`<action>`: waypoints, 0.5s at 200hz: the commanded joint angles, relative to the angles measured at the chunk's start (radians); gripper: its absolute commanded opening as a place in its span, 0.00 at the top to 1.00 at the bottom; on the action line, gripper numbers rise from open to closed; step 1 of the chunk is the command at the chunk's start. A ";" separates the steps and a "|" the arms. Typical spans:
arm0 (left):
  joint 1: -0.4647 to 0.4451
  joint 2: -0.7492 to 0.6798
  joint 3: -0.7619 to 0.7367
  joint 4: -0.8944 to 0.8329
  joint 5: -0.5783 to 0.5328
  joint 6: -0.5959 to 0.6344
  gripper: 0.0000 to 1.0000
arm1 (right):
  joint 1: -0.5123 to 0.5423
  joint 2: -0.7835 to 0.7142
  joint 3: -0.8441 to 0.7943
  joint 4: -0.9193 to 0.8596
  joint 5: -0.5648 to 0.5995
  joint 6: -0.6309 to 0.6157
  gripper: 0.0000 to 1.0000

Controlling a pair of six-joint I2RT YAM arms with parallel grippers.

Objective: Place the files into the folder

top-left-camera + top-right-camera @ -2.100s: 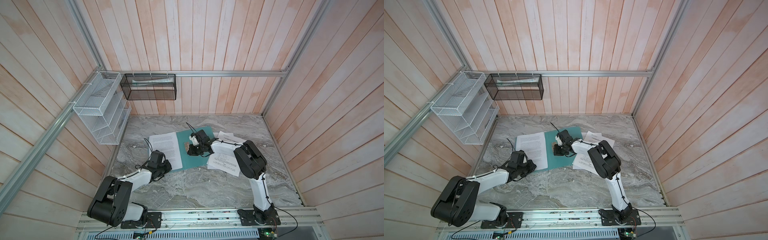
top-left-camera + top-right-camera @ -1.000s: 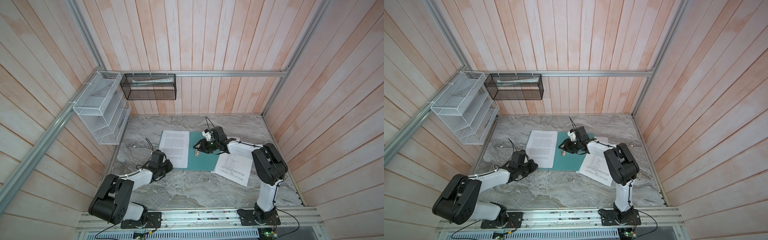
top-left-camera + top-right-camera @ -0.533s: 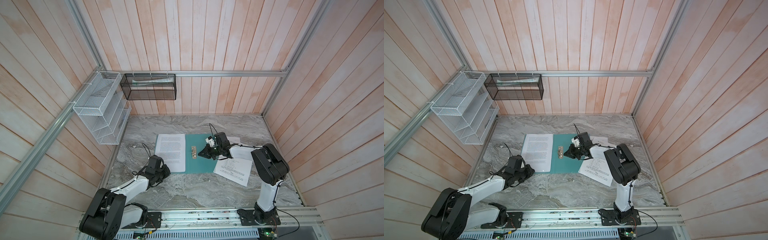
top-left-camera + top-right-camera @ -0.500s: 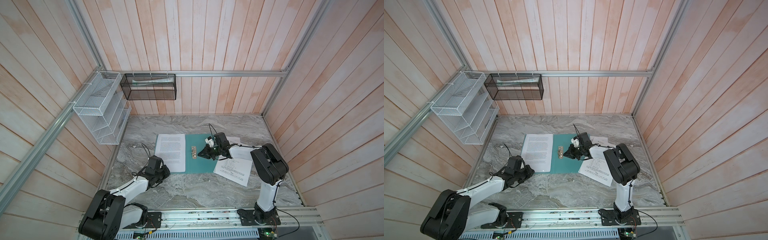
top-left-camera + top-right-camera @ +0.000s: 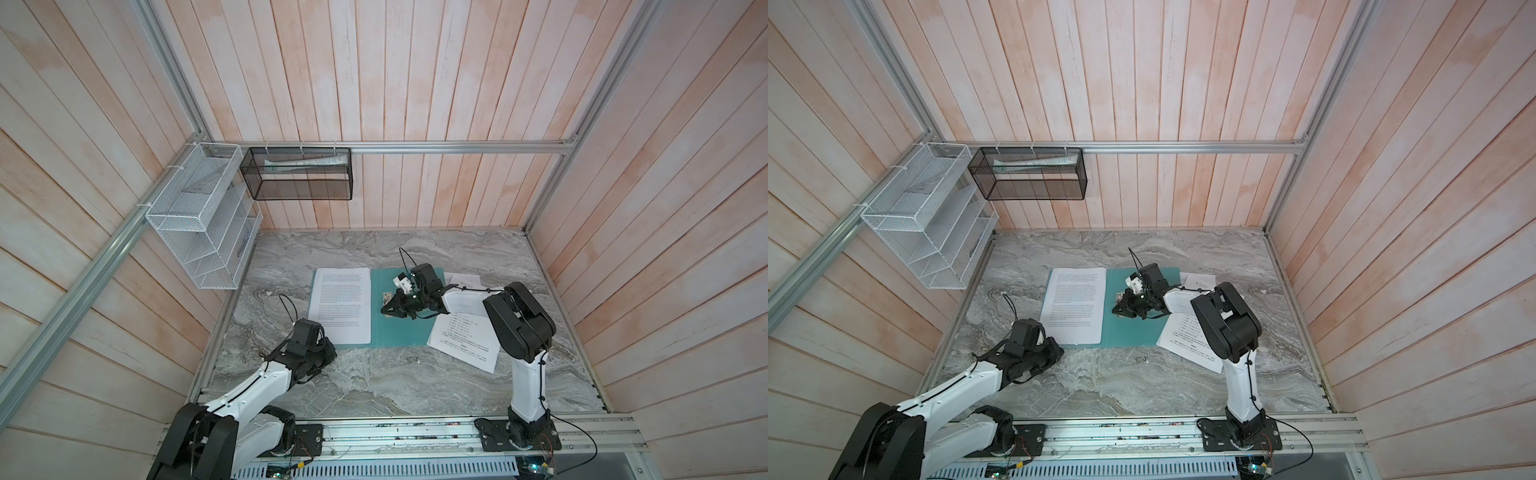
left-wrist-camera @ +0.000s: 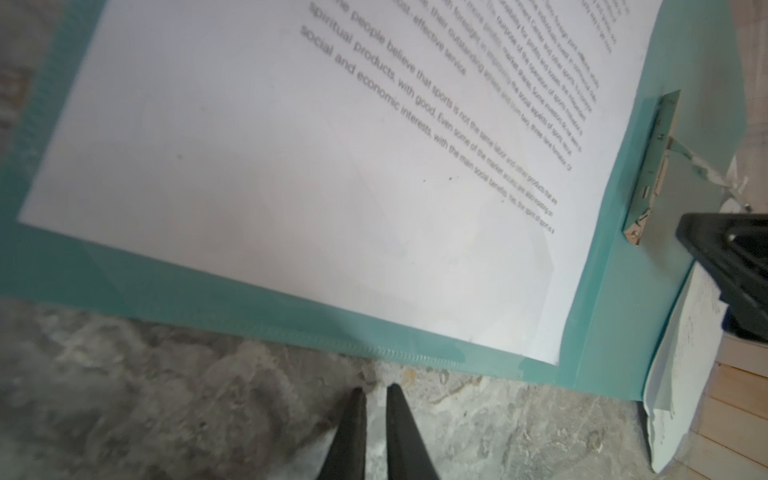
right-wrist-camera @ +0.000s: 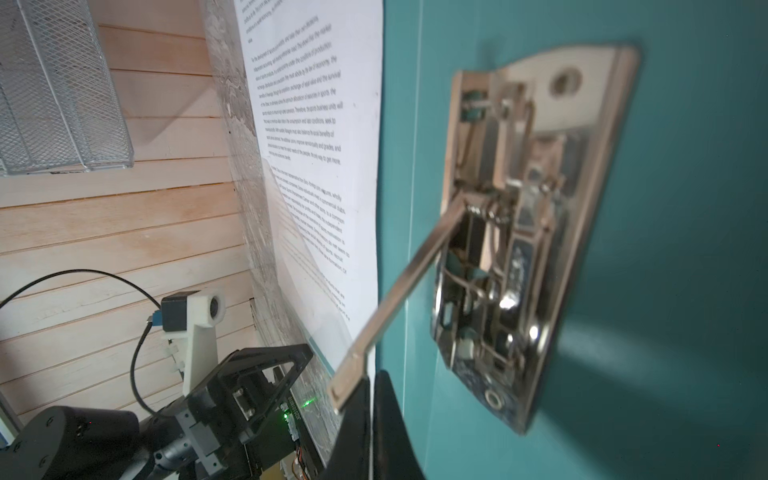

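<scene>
Your folder [image 5: 397,332] lay open and flat on the marble table [image 5: 374,382], one sheet [image 5: 341,303] resting on its left cover and inside its edges; a second sheet [image 5: 463,343] lay off its right side, one corner overlapping the right cover and the rest on the table, partly under your right arm. A further sheet [image 5: 465,279] showed beyond that arm. The clip [image 7: 523,232] sat on the right cover near the spine with its lever [image 7: 395,307] raised. Your right gripper [image 7: 371,399] had its jaws pressed together with nothing visibly between them, tips just beside the lever's free end; contact could not be confirmed. Your left gripper [image 6: 376,409] stood nearly closed, empty, over bare table just off the folder's near edge. Risks as judged from here: if you pushed the lever with shut tips, they could slide off the thin metal and let it snap down, or drag the light folder across the smooth table since nothing pinned it. The sheet on the left cover lay loose, so any folder shift could skew it. The sheet under your right arm could be swept or creased by the elbow when you withdrew. A lever left down would block sheets from sliding under the clip.
</scene>
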 commanded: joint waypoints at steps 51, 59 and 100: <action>-0.009 -0.113 0.122 -0.105 -0.019 0.048 0.84 | -0.083 0.263 0.532 -0.202 0.100 -0.094 1.00; -0.011 -0.108 0.131 -0.095 -0.013 0.056 0.83 | -0.093 0.305 0.619 -0.255 0.109 -0.110 1.00; -0.092 -0.063 0.225 -0.021 -0.021 0.088 0.64 | -0.163 0.116 0.621 -0.448 0.264 -0.318 0.72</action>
